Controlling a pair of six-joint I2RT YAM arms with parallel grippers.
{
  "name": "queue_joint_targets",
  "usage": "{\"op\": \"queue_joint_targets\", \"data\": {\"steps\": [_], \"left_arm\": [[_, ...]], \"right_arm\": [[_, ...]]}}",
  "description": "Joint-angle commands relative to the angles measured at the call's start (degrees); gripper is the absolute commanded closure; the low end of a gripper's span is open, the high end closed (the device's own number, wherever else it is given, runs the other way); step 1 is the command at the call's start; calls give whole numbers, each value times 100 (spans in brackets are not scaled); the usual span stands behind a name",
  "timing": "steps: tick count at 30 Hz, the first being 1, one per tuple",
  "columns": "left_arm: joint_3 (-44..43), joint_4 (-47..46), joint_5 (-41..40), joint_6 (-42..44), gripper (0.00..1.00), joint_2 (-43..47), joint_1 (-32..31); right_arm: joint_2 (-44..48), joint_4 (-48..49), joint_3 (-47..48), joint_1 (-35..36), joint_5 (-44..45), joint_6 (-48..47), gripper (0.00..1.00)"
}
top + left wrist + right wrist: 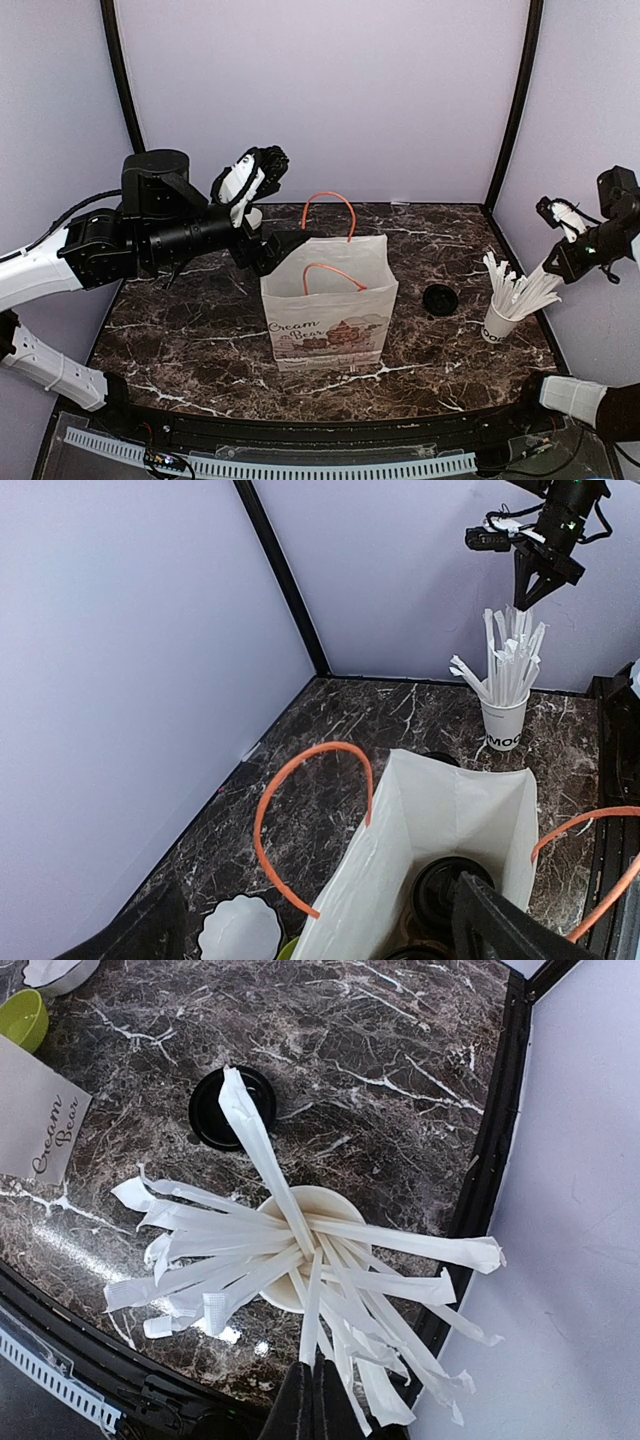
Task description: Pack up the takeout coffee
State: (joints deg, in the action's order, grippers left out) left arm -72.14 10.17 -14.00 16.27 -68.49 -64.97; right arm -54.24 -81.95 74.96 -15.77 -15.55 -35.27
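The takeout coffee (440, 878) stands inside the white paper bag (330, 310), and only its black lid shows from above. A second dark round thing lies just below it in the bag. My left gripper (281, 250) hangs open over the bag's left rim, one finger (500, 925) above the cup. My right gripper (318, 1392) is shut on the top end of a white wrapped stick (310, 1315), one of several fanning out of a white cup (498, 322) at the table's right.
A loose black lid (438, 298) lies on the marble between the bag and the stick cup. A white fluted bowl (238, 930) and a green cup (20, 1020) sit behind the bag. Orange handles (300, 810) arch over the bag's mouth. Walls close in behind and at both sides.
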Motion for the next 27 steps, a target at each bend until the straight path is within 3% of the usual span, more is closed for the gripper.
{"op": "queue_joint_targets", "data": {"steps": [1, 11, 17, 22, 27], "left_arm": [[63, 61, 3, -26, 5, 93, 19], [-119, 253, -182, -23, 5, 186, 19], [-246, 297, -796, 29, 6, 335, 19], [-158, -11, -2173, 390, 5, 418, 26], [-182, -233, -3090, 494, 4, 439, 209]], "right_arm": [[0, 55, 595, -21, -233, 87, 100], [-720, 55, 3494, -19, -1131, 300, 100], [-1273, 57, 5184, -16, -2764, 307, 100], [-1510, 65, 5271, -14, -4392, 184, 100], [-1508, 69, 4467, 656, -4952, -78, 100]]}}
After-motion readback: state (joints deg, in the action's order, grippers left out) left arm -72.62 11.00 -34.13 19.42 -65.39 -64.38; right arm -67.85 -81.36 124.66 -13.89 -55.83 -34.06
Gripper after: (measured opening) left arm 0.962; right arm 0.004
